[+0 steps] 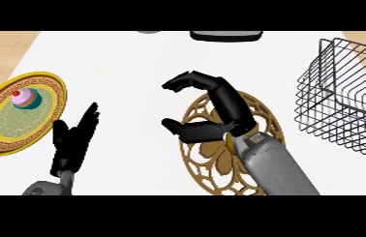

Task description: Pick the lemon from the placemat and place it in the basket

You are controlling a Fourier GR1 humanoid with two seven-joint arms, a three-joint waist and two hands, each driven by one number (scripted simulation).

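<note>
A round golden-brown lattice placemat (211,169) lies on the white counter at centre right. My right hand (227,104) hovers over its upper left part, fingers arched and thumb spread, with a wide gap between them that shows bare counter and the mat's edge. A small yellow sliver of the lemon shows at the palm, beside the wrist; the hand and forearm cover much of the mat. The dark wire basket (336,98) stands at the right edge, apart from the hand, and nothing shows inside it. My left hand (72,140) rests open at the lower left, fingers pointing up.
A gold-rimmed plate (44,83) with a pink cupcake (25,99) sits at the left edge, close to my left hand. A dark object (225,36) and a small grey one (148,32) lie at the counter's far edge.
</note>
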